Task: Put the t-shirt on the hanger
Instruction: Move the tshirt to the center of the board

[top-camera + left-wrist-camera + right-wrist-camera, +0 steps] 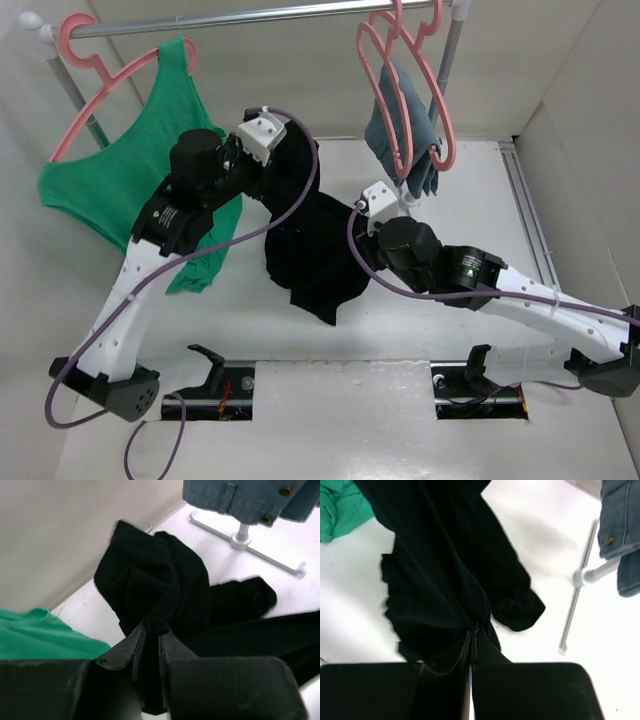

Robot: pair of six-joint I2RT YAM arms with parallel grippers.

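The black t-shirt (pixel 312 240) hangs bunched between my two grippers, its lower part drooping to the white table. Up at the shirt's top end, my left gripper (pixel 280 150) is shut on a thick fold of the fabric (pixel 150 585); the left wrist view has its jaws (pixel 152 626) nipping the cloth. My right gripper (pixel 362 218) is shut on the shirt's right edge (pixel 440 570), jaws (pixel 474 628) nearly touching. The hanger (pixel 443 120), thin and salmon-pink, hangs from the rail at the upper right, close against a second pink hanger.
A green top (pixel 140 170) on a pink hanger (pixel 95 62) hangs at the rail's left end, partly behind my left arm. A grey-blue garment (pixel 395 125) hangs at the right. The rack's white foot (pixel 245 545) stands on the table at the back.
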